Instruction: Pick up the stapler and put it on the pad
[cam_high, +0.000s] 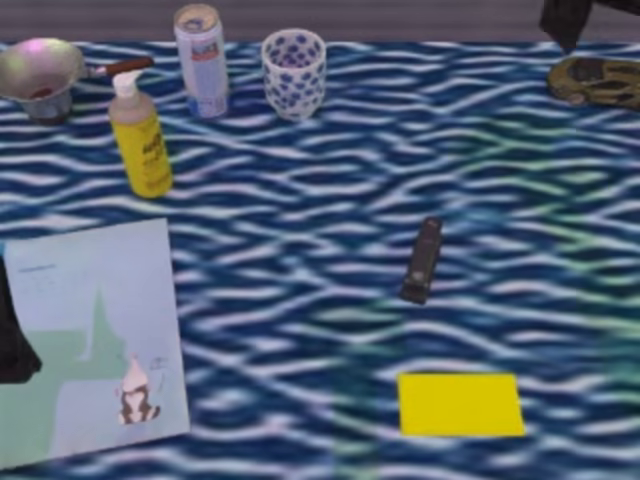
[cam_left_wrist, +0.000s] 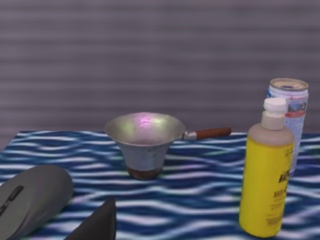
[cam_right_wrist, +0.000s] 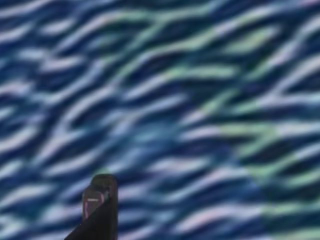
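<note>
The stapler (cam_high: 421, 260), a slim dark bar, lies on the wavy blue cloth right of centre, its length running near to far. The yellow pad (cam_high: 460, 404) lies flat just nearer than it, close to the front edge, and they do not touch. My right gripper (cam_high: 568, 25) hangs at the far right corner, well away from the stapler, open and empty. In the right wrist view one dark fingertip (cam_right_wrist: 102, 227) partly covers the stapler's end (cam_right_wrist: 97, 192). My left gripper (cam_high: 15, 345) is parked at the left edge, open, with one fingertip (cam_left_wrist: 102, 222) showing.
Along the back stand a metal pan (cam_high: 40, 75), a yellow bottle (cam_high: 140, 135), a can (cam_high: 202, 60) and a blue-dotted cup (cam_high: 294, 72). An olive toy car (cam_high: 595, 80) sits at the back right. A pale illustrated sheet (cam_high: 90, 300) lies at the front left.
</note>
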